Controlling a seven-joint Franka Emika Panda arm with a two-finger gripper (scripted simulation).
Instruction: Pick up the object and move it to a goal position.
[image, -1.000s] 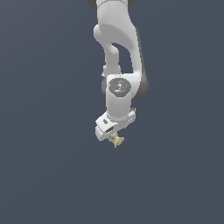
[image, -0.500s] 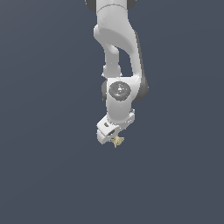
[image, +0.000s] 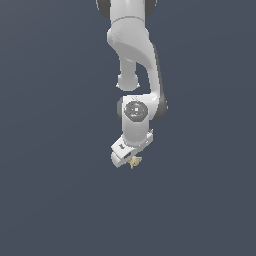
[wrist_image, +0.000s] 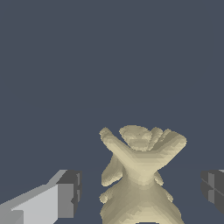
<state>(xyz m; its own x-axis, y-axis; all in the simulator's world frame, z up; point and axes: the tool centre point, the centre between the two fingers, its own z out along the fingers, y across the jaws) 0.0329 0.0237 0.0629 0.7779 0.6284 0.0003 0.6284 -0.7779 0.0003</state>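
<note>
The object (image: 134, 161) is a tiny tan-yellow piece with short spiky prongs, lying on the dark grey floor just under the white arm's hand. In the wrist view the object (wrist_image: 141, 170) fills the lower middle and stands between the two fingers. My gripper (image: 130, 160) is open and straddles it. One grey-tipped finger (wrist_image: 65, 192) and the other finger (wrist_image: 213, 187) each stand on one side of the object, with a clear gap to it. Neither finger touches it.
The floor (image: 55, 190) is a plain dark grey surface all around. The white arm (image: 132, 45) rises straight above the gripper to the top edge of the exterior view. No goal marker shows.
The arm's wrist has come down toward the object, bringing the hand lower around it. The object has stayed in the same place.
</note>
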